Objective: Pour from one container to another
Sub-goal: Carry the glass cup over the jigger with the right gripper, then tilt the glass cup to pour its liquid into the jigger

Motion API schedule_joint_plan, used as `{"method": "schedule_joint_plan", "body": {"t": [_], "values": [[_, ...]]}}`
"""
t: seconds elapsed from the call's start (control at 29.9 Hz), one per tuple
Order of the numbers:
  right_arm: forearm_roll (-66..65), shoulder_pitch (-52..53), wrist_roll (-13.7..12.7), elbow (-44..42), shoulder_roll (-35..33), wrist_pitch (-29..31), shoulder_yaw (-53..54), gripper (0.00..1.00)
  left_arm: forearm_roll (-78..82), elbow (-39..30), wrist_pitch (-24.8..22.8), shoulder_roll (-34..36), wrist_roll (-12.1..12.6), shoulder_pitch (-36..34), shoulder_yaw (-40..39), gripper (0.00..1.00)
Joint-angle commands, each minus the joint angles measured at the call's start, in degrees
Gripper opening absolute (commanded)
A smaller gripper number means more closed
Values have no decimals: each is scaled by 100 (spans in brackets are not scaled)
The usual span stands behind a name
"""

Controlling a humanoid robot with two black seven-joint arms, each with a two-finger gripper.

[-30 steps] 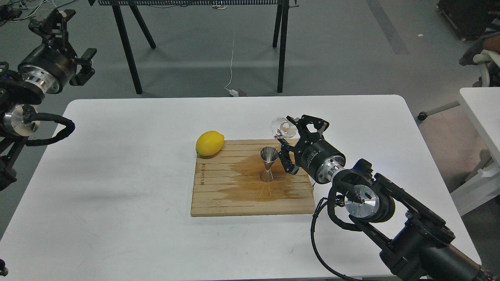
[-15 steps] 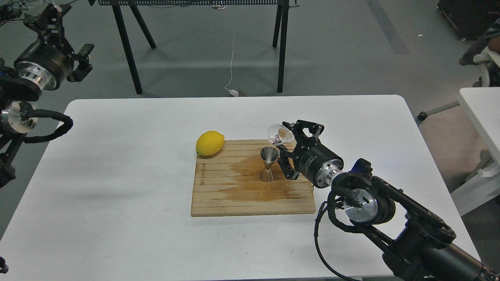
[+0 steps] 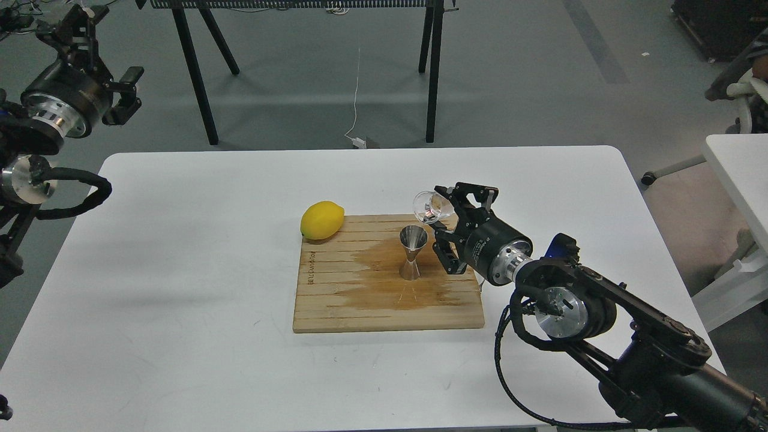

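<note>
A small clear glass cup (image 3: 431,207) hangs tilted on its side, mouth toward the left, just above and right of the steel hourglass jigger (image 3: 413,252). My right gripper (image 3: 447,219) is shut on the cup. The jigger stands upright on a wooden cutting board (image 3: 336,306), in the middle of a dark wet stain. My left gripper (image 3: 99,66) is raised beyond the table's far left corner, open and holding nothing.
A yellow lemon (image 3: 322,220) lies at the board's far left corner. The board rests on a white table (image 3: 180,270). Black trestle legs (image 3: 198,78) stand on the floor behind. Another white table (image 3: 741,174) sits at the right.
The right gripper lowered the cup closer to the jigger's rim, then shifted slightly right. The left arm rose a little, then held still.
</note>
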Motion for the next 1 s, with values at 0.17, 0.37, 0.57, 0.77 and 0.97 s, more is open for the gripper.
{"method": "schedule_joint_plan", "body": {"t": [0.17,0.37,0.57,0.77,0.97], "values": [[-220,333,-28,-18,-157,35,-432,26,-1,0,-1,1,6,-7,-2,99],[-457,403,-28,-10,-306,53,-573,26,-1,0,-1,-8,6,-7,-2,99],[-528,500,-28,-1,-421,53,-713,27,-1,0,-1,-8,6,-7,-2,99],[-765,605,-28,-10,-438,61,-889,27,-1,0,-1,-8,6,-7,-2,99],[-888,710,-28,-10,-491,62,-968,27,-1,0,-1,-8,6,-7,-2,99]]}}
